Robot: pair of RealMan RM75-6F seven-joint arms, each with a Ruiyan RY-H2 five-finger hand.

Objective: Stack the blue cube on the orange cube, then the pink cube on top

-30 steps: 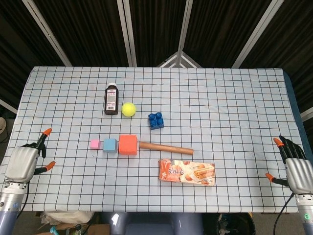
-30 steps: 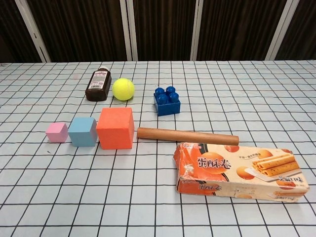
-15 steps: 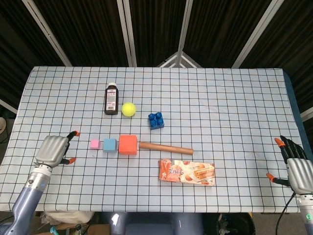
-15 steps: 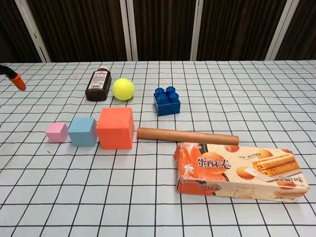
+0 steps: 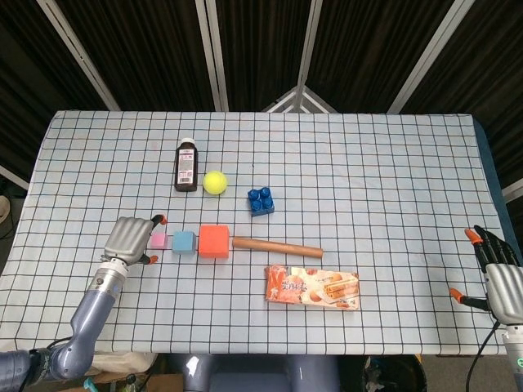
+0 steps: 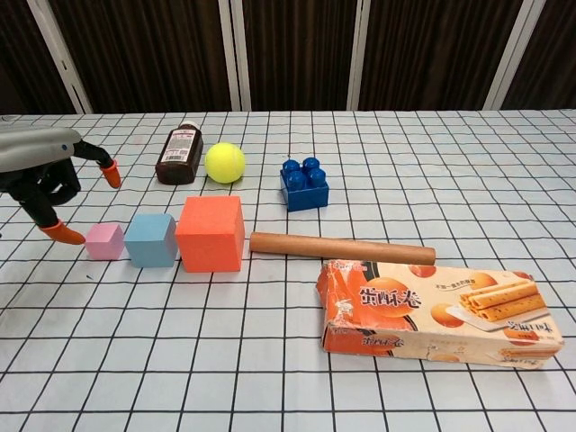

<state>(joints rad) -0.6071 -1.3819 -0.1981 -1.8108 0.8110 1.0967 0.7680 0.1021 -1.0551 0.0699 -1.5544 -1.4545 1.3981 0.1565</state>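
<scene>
Hovering: left robot hand [image 5: 131,239] beside pink cube [image 6: 104,240].

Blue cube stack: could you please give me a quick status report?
Left hand open beside pink cube; right hand open at table edge. Blue cube unstacked, between pink and orange cube. Nothing blocking.
</scene>
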